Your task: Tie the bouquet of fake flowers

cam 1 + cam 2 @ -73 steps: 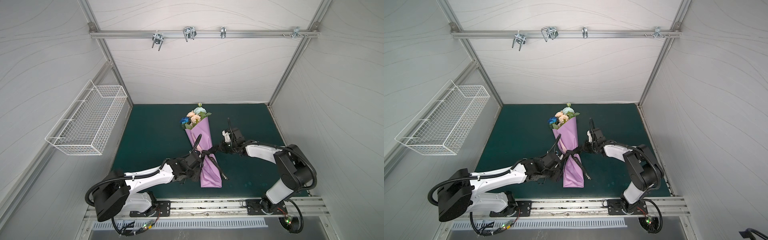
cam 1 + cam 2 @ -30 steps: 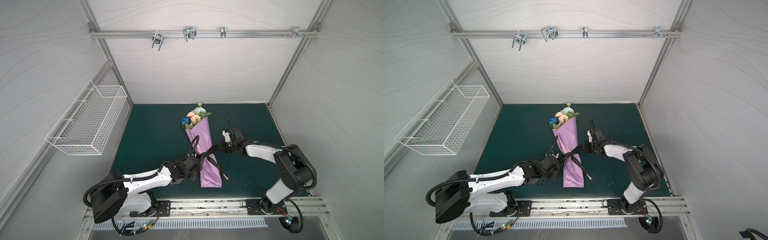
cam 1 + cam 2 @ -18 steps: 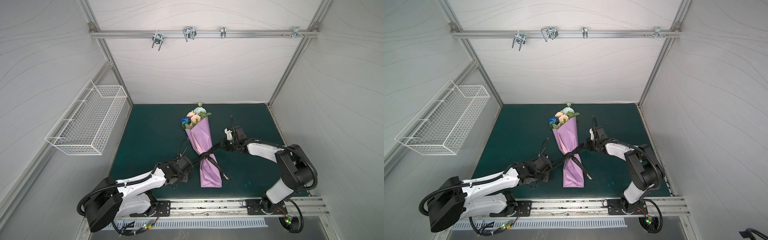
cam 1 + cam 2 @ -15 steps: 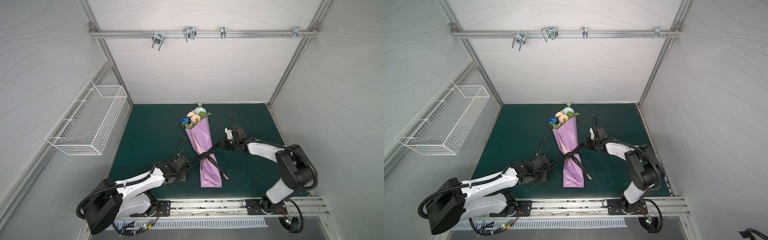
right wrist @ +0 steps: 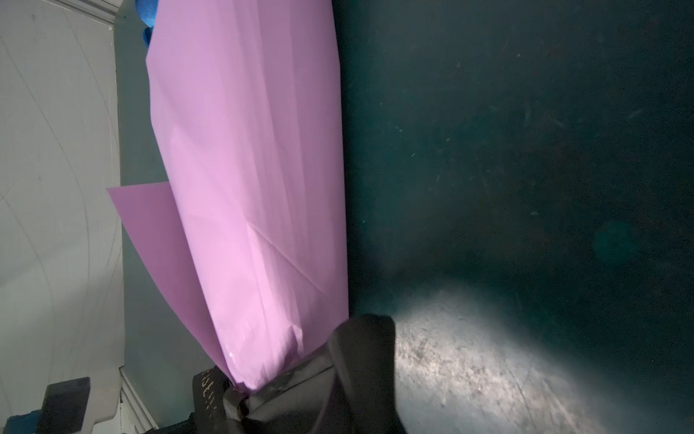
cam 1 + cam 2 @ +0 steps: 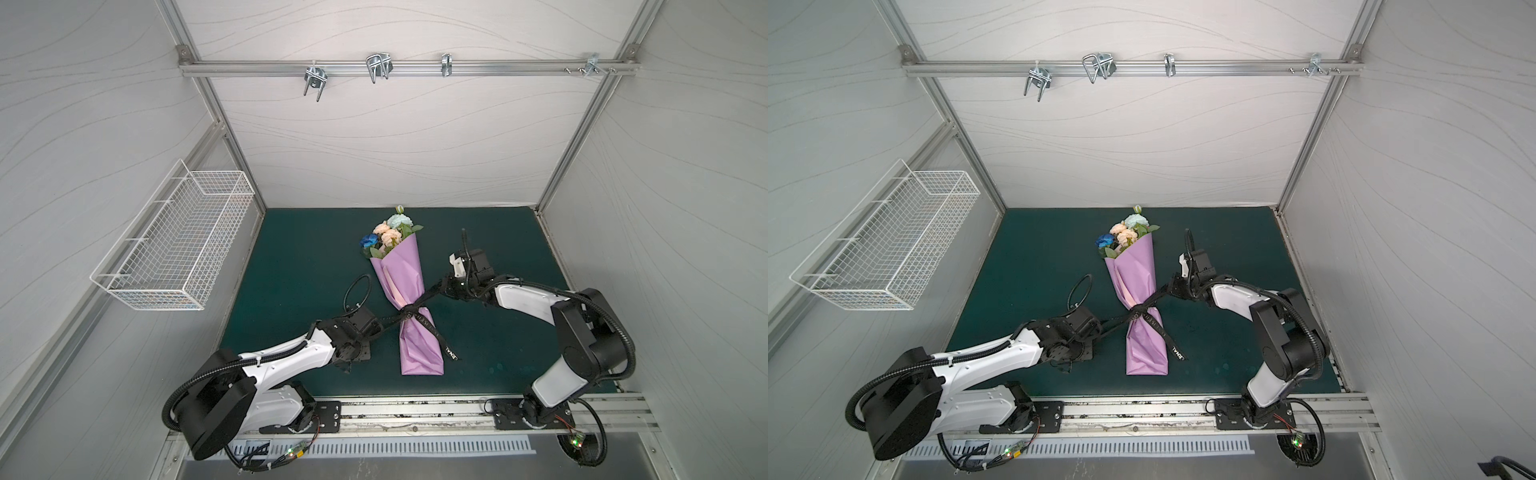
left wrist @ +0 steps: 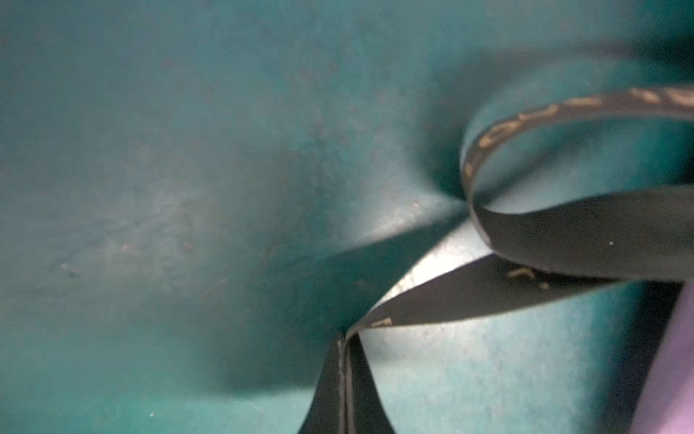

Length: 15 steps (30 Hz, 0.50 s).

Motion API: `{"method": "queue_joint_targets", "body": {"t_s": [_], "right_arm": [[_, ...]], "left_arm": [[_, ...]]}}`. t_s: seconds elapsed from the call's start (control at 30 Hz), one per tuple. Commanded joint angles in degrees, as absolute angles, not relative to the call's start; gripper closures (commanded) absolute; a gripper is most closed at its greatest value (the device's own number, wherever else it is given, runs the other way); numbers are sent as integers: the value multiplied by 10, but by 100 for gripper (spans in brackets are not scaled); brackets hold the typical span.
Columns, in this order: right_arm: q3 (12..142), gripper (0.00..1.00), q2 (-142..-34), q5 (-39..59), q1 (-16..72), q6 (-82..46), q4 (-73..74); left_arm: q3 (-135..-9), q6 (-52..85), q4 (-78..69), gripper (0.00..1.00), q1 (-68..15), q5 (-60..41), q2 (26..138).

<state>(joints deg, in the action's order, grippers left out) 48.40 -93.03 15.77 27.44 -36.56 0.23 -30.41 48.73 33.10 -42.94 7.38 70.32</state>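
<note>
Back toward its own side went my left gripper [image 6: 377, 328] over the last two seconds, off the wrap, and the ribbon end it holds is still slack. My right gripper [image 6: 445, 289] has hardly shifted.

The bouquet of fake flowers [image 6: 390, 236], with peach, pale blue and deep blue roses and green leaves, lies flat in the middle of the dark green mat [image 6: 299, 257]. Its long axis runs from the near edge toward the back wall, leaning a little left. The flower heads point to the far end and the stem end points at the arm bases. A lilac paper wrap [image 6: 409, 278] covers the stems. A black ribbon with pale letters [image 6: 434, 334] is knotted round the wrap's thin waist, and one loose tail lies across the paper.

Both pairs of fingers are pinched fully together, each on one ribbon end, one left of the wrap and one right.

Only the left wrist view shows the ribbon [image 7: 563, 233] curling in a loop over the mat. Only the right wrist view shows the paper [image 5: 244, 169] up close. There I cannot tell finger from ribbon in the dark lump beside it.

A white wire basket [image 6: 174, 245] hangs on the left wall.
</note>
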Motion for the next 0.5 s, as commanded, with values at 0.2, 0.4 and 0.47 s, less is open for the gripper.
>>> {"method": "queue_joint_targets", "body": {"t_s": [0.2, 0.4, 0.47], "right_arm": [[490, 100, -923, 171, 275, -367, -1], [497, 100, -935, 178, 294, -365, 1], [498, 100, -934, 179, 300, -365, 1]], "left_arm": [[-317, 578, 458, 98, -413, 154, 706], [-346, 501, 414, 46, -413, 124, 639], [-363, 474, 408, 42, -413, 122, 612]]}}
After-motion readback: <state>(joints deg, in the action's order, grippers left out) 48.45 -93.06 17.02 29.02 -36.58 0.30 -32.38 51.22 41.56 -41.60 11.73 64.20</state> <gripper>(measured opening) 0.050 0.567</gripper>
